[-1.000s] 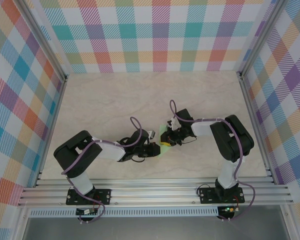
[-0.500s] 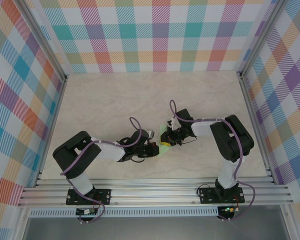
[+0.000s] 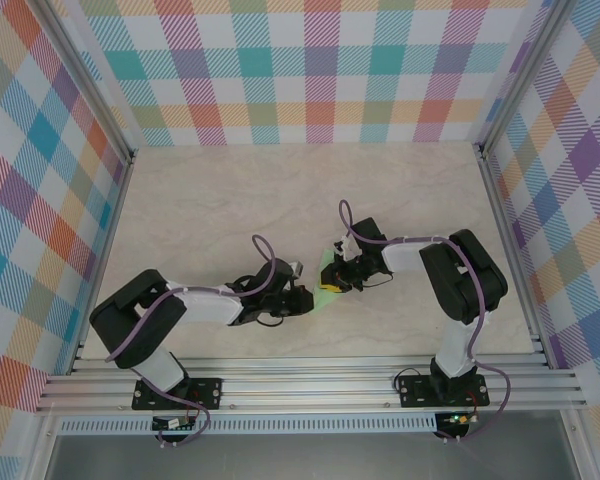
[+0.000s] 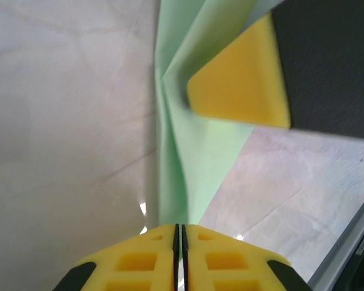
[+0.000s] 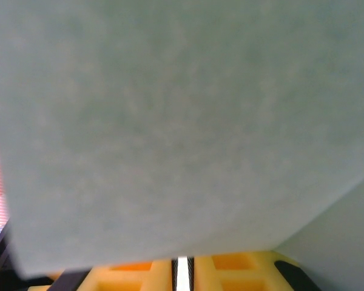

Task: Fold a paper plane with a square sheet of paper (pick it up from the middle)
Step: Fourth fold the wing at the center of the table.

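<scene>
The pale mint-green sheet of paper (image 3: 325,272) is folded into a narrow creased strip between the two grippers near the table's middle. In the left wrist view the paper (image 4: 200,151) runs from the top down into my left gripper (image 4: 180,225), whose yellow jaws are pressed together on its narrow end. My left gripper (image 3: 305,297) sits just left of the strip. My right gripper (image 3: 334,282) is at the strip's other side, and one of its yellow fingers (image 4: 242,79) lies on the paper. The paper (image 5: 182,121) hides the tips of my right gripper (image 5: 183,259).
The pale marbled table (image 3: 230,200) stretches behind and to both sides of the grippers. Checked walls (image 3: 310,70) enclose it at the back and sides. An aluminium rail (image 3: 310,375) runs along the near edge by the arm bases.
The left arm's elbow has swung down and to the left, while its gripper stays at the paper. The right arm and the paper have not visibly moved.
</scene>
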Controlling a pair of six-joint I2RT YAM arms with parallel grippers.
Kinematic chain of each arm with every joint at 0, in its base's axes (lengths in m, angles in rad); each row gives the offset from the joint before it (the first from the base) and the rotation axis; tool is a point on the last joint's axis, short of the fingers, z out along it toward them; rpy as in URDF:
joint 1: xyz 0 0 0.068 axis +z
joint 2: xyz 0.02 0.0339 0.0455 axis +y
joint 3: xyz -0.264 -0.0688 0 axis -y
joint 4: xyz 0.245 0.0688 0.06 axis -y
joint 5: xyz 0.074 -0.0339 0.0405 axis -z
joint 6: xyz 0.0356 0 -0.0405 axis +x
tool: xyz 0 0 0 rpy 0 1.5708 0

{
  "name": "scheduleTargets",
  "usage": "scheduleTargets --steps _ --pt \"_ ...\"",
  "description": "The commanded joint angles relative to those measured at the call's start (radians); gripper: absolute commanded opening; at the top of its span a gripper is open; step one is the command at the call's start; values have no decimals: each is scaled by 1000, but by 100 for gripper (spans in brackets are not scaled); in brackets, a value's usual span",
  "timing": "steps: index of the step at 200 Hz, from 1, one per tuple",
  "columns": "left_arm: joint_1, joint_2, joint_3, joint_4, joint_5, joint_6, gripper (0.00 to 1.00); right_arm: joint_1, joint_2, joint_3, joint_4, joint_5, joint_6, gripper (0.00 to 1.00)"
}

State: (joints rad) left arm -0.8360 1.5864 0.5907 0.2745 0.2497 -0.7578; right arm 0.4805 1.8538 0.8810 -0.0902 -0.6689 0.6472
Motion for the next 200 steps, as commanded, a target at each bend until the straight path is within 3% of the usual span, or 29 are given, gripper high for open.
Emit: scheduleTargets --steps 1,37,64,143,200 --pt "-4 -65 -22 -75 1 1 19 -8 30 9 -20 80 -1 15" --pt "-4 -135 -19 -97 -26 -9 24 -8 28 11 -22 78 0 15" --pt "-4 -154 35 -129 -7 12 19 -8 27 12 -22 78 -1 15" --pt "-7 66 156 -6 71 25 13 -8 33 13 -23 77 -3 15" --pt "-6 111 52 82 63 -22 13 -8 39 9 -26 80 -8 15"
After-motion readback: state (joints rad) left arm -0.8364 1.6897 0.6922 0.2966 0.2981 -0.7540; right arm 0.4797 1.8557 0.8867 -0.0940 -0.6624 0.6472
